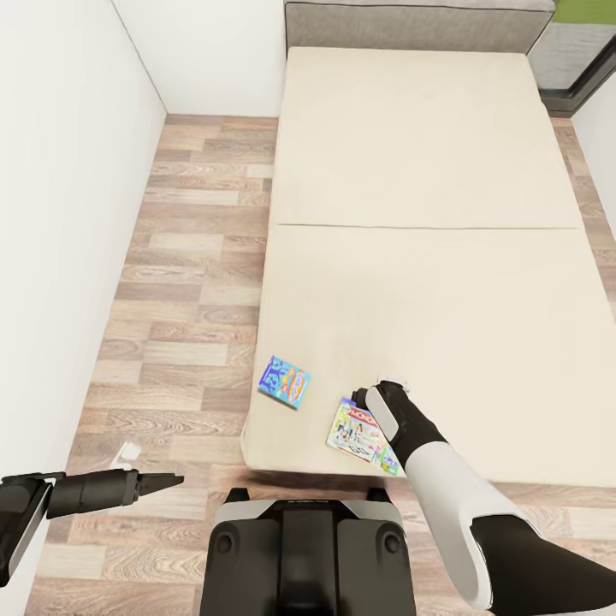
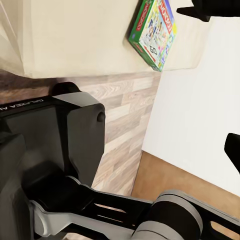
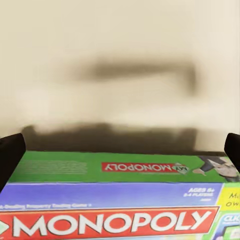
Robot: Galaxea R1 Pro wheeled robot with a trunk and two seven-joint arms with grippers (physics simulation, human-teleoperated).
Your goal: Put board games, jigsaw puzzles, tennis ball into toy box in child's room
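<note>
Two board games sit on the bed (image 1: 428, 171), both near its foot edge, apart from each other: the blue cartoon box (image 1: 285, 381) nearer the bed's left side, the green-edged Monopoly box (image 1: 359, 432) just beside it to the right, one corner about at the mattress edge.

Right gripper (image 1: 370, 397) hangs at the far edge of the Monopoly box. In the right wrist view its fingertips (image 3: 11, 152) stand wide apart, spread to both sides of the green edge (image 3: 115, 167) and clamping nothing. So: open, lined up on the box, not yet closed.

Left gripper (image 1: 167, 482) is parked low over the wood floor (image 1: 188, 282), well clear of the bed. It is open and empty, fingers wide apart.

Progress, judged from this: neither bed game is picked up yet. Toy box, table, puzzles and ball aren't in these views, so their status can't be told. Likely current step: grasping the Monopoly box. Remaining at least: both bed games to the toy box.
</note>
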